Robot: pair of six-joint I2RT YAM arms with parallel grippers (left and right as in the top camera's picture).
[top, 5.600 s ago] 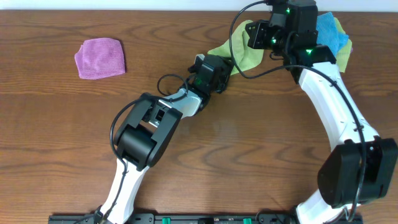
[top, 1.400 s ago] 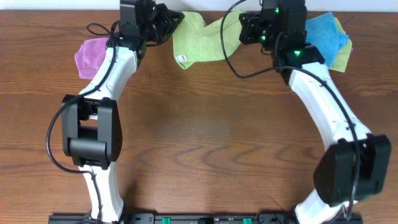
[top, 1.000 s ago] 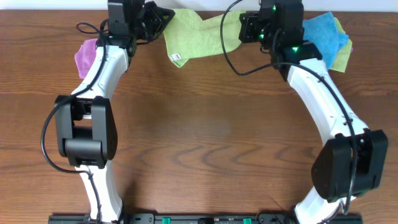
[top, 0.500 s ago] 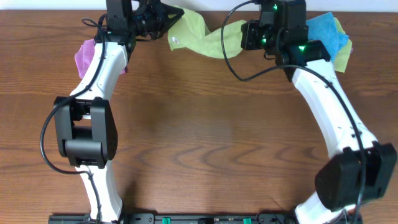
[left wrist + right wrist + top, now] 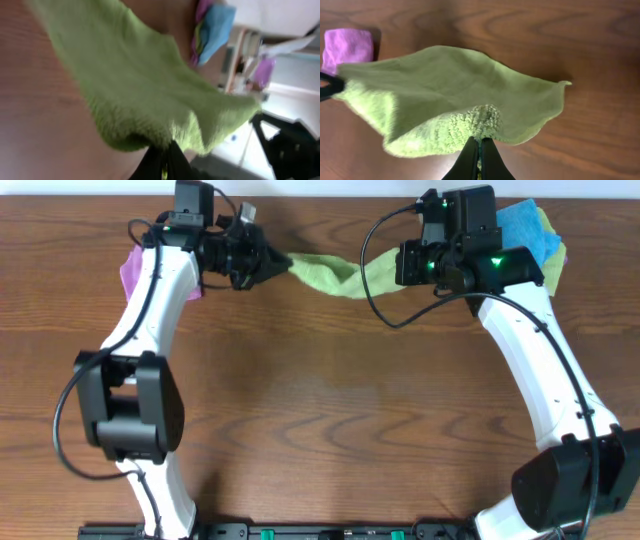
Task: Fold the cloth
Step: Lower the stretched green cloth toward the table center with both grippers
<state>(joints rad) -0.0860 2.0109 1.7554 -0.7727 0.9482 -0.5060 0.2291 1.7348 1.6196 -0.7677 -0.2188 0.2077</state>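
Observation:
A green cloth (image 5: 335, 274) hangs stretched in the air between my two grippers, above the far part of the table. My left gripper (image 5: 280, 264) is shut on its left end, and my right gripper (image 5: 398, 264) is shut on its right end. The left wrist view shows the cloth (image 5: 135, 90) spreading from the pinched edge at my left gripper (image 5: 163, 150). Seen from the right wrist, the cloth (image 5: 450, 95) sags as a wide sheet above the wood, gripped at its near edge by my right gripper (image 5: 480, 142).
A folded pink cloth (image 5: 135, 268) lies on the table at the far left, partly under my left arm, and shows as the pink cloth (image 5: 347, 47) in the right wrist view. A pile of blue and yellow-green cloths (image 5: 530, 235) lies at the far right corner.
The right gripper has come toward the table's near side with the green cloth, pulling it from a loose drape into a taut narrow band. The left gripper has swung left and higher.

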